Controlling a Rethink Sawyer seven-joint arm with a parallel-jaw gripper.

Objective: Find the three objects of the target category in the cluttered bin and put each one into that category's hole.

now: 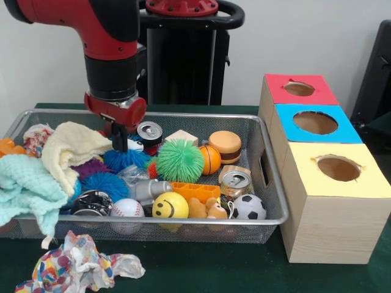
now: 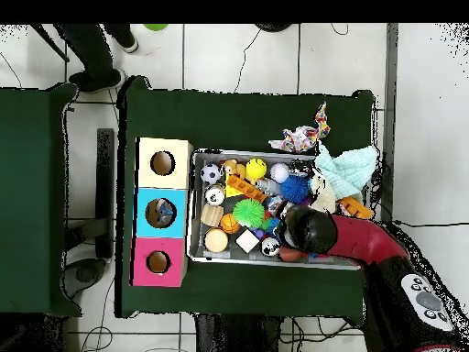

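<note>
A wire mesh bin point(image 1: 276, 183) holds a mixed pile. My gripper point(image 1: 120, 141) hangs low over its back left part, just above a blue spiky ball point(image 1: 126, 160) and beside an upright can point(image 1: 149, 131). Balls in the pile include a green spiky ball point(image 1: 179, 160), a basketball point(image 1: 209, 159), a yellow smiley ball point(image 1: 170, 206), a baseball point(image 1: 127, 209) and a soccer ball point(image 1: 248, 207). A second can point(image 1: 236, 182) stands near the right end. Three boxes with round holes stand right of the bin: red point(image 1: 287, 97), blue point(image 1: 287, 128) and yellow point(image 1: 372, 183). From overhead, the arm point(image 2: 316, 231) hides the gripper.
A cream cloth point(image 1: 70, 149) and a teal cloth point(image 1: 27, 189) fill the bin's left end. A toy burger point(image 1: 225, 145), wooden block point(image 1: 181, 137) and orange piece point(image 1: 195, 191) lie among the balls. Crumpled coloured paper point(image 1: 76, 265) lies outside the front rim. A person's legs point(image 2: 96, 55) show overhead.
</note>
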